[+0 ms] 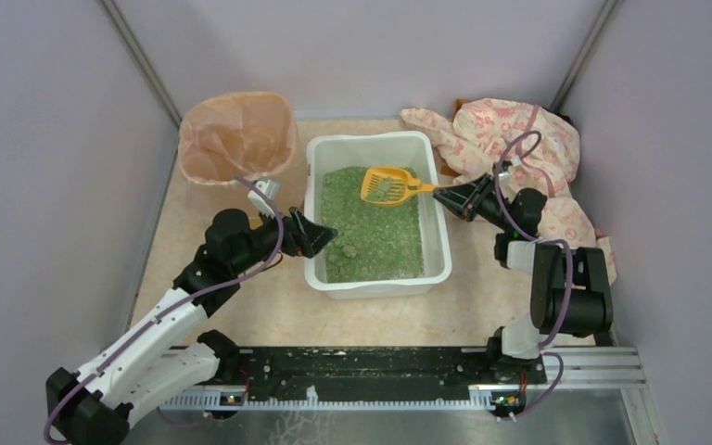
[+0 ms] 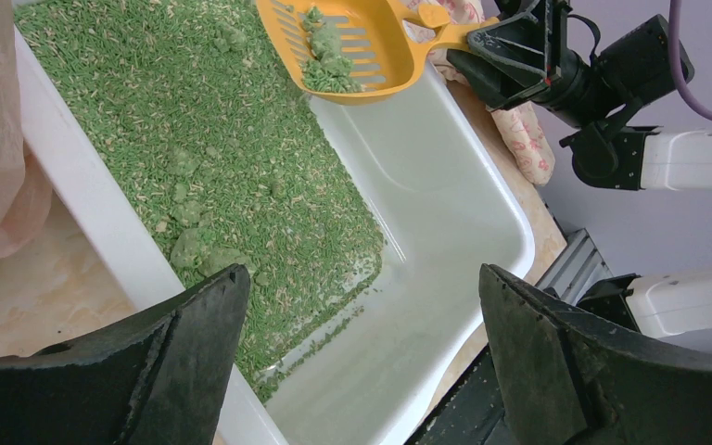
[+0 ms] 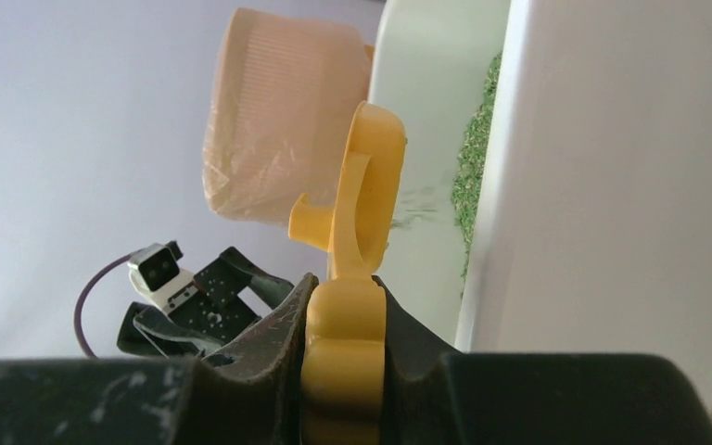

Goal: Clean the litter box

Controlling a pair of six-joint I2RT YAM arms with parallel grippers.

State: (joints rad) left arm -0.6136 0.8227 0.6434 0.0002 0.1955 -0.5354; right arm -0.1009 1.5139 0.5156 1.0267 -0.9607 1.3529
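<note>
A: Surroundings, near to far?

B: A black rail (image 1: pixel 380 375) runs along the near edge of the desk (image 1: pixel 269 311). Beyond it, mid-desk, sits the litter box (image 1: pixel 377 281), its long side running away from the arms. Green litter (image 1: pixel 371 232) covers most of the floor, with a bare white strip along the right side. At far left a round bin (image 1: pixel 237 134) with a peach bag stands just beside the box's far left corner. At far right a floral cloth (image 1: pixel 510 139) is heaped near the right rim.

A: Anything in the way?

B: Lumps (image 2: pixel 195 246) lie in the litter below the left tool (image 1: pixel 326 234).

A: Tools?

B: Left tool: jaws wide apart, empty, over the box's left rim. Right tool (image 1: pixel 445 197): jaws clamped on the handle of the orange-yellow scoop (image 1: pixel 389 185). The scoop's blade is over the far litter and carries green clumps (image 2: pixel 324 56). I cannot tell whether it touches the litter.
</note>
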